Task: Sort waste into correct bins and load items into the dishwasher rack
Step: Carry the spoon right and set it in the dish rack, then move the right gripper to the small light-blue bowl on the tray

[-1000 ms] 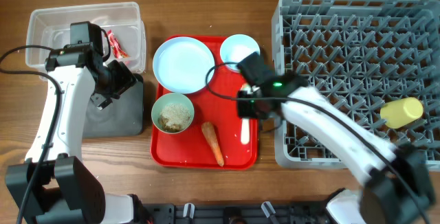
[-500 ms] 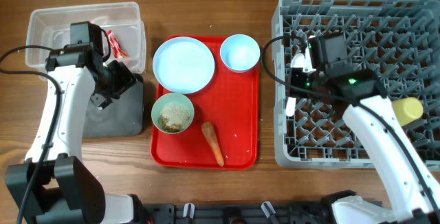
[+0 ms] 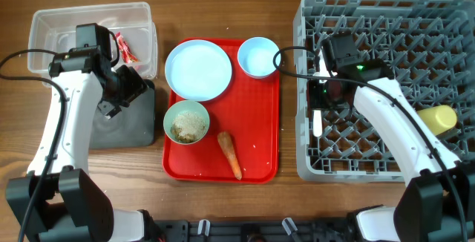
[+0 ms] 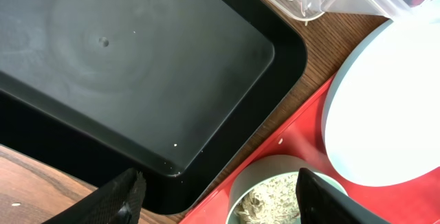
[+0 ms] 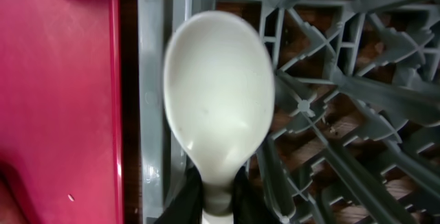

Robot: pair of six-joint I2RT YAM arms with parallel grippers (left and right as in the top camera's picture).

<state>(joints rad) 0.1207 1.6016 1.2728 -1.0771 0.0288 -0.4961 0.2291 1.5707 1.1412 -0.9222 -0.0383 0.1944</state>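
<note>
My right gripper (image 3: 324, 93) is shut on the white plastic spoon (image 3: 316, 121) and holds it over the left edge of the grey dishwasher rack (image 3: 386, 19). In the right wrist view the spoon's bowl (image 5: 218, 107) sticks out past the fingers (image 5: 216, 207). A yellow cup (image 3: 434, 121) lies in the rack. My left gripper (image 3: 119, 97) is open and empty over the black tray (image 3: 122, 127). The red wrapper (image 3: 125, 47) lies in the clear tub (image 3: 89, 19). The white plate (image 3: 198, 69), pale blue bowl (image 3: 258, 56), green bowl with rice (image 3: 186, 122) and carrot (image 3: 229, 154) sit on the red tray. The white scrap is out of view.
The flat red serving tray (image 3: 256, 149) lies between the bins and the rack. In the left wrist view the open fingers (image 4: 223, 196) frame the black tray's corner (image 4: 137, 80), the green bowl (image 4: 271, 196) and the plate's rim (image 4: 385, 107). Cables trail from both arms.
My right arm has carried the spoon from the red tray to the rack's left edge, then lowered it. The left arm has not moved.
</note>
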